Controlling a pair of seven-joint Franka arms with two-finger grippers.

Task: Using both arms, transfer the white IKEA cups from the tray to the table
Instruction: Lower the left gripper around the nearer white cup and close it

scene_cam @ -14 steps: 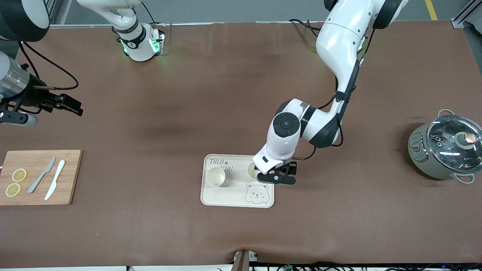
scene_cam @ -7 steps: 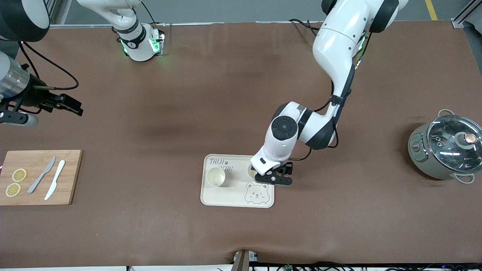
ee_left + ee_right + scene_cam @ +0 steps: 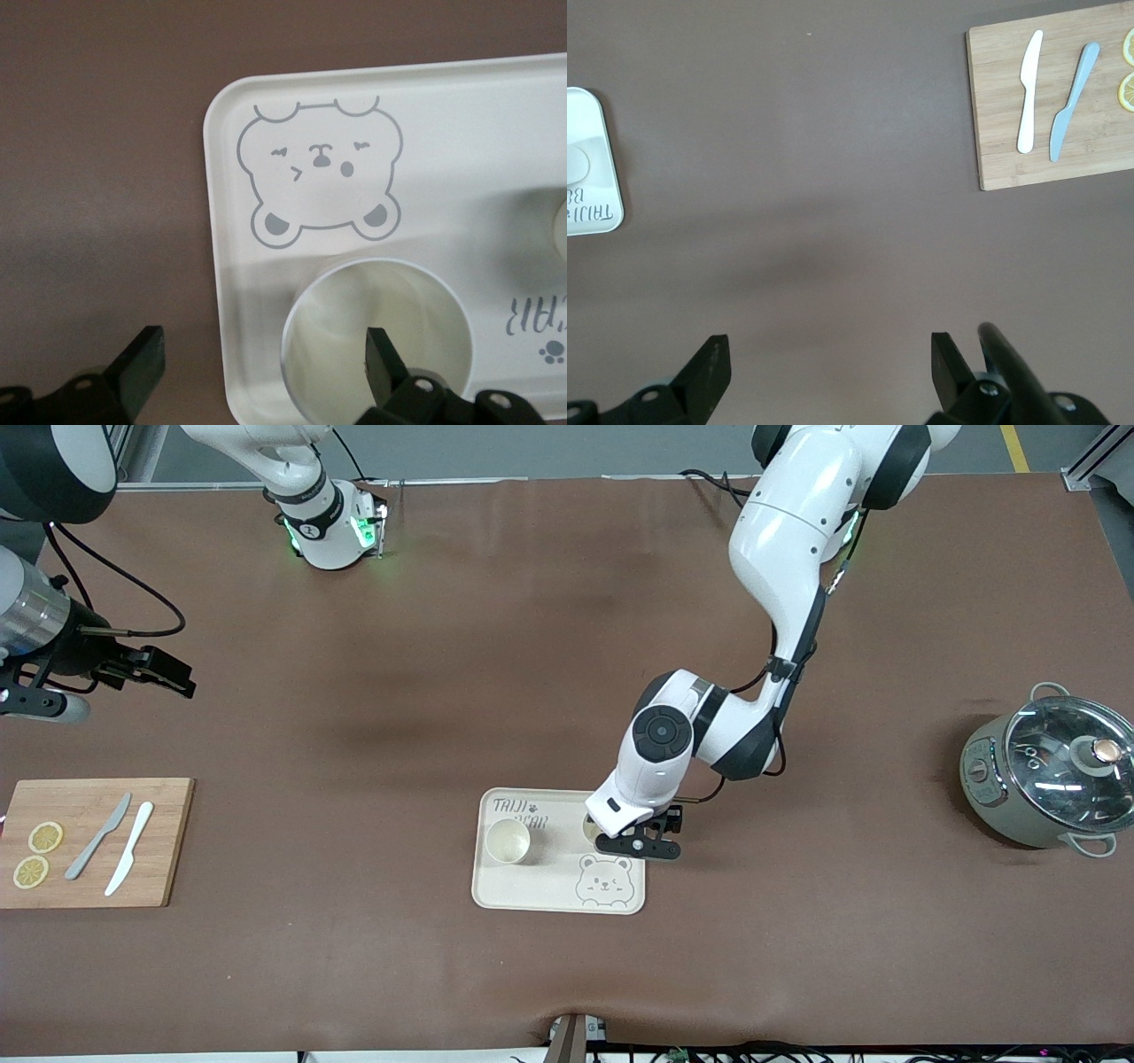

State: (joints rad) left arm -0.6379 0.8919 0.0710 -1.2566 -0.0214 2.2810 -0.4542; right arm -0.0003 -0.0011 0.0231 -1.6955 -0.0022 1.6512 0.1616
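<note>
Two white IKEA cups stand upright on the cream bear tray (image 3: 540, 890). One cup (image 3: 508, 841) stands free at the tray's end toward the right arm. The other cup (image 3: 588, 828) is half hidden under my left gripper (image 3: 627, 841). In the left wrist view that cup (image 3: 337, 328) rests on the tray (image 3: 461, 150). My left gripper (image 3: 263, 367) is open, with one finger inside the cup and the other over the table beside the tray. My right gripper (image 3: 164, 673) is open and empty, waiting over bare table (image 3: 830, 367).
A wooden cutting board (image 3: 159, 841) with two knives and two lemon slices lies at the right arm's end; it also shows in the right wrist view (image 3: 1063, 168). A grey pot with a glass lid (image 3: 1050, 775) stands at the left arm's end.
My left arm and gripper have shifted slightly toward the tray's middle. The cups have not moved. The right arm has not moved.
</note>
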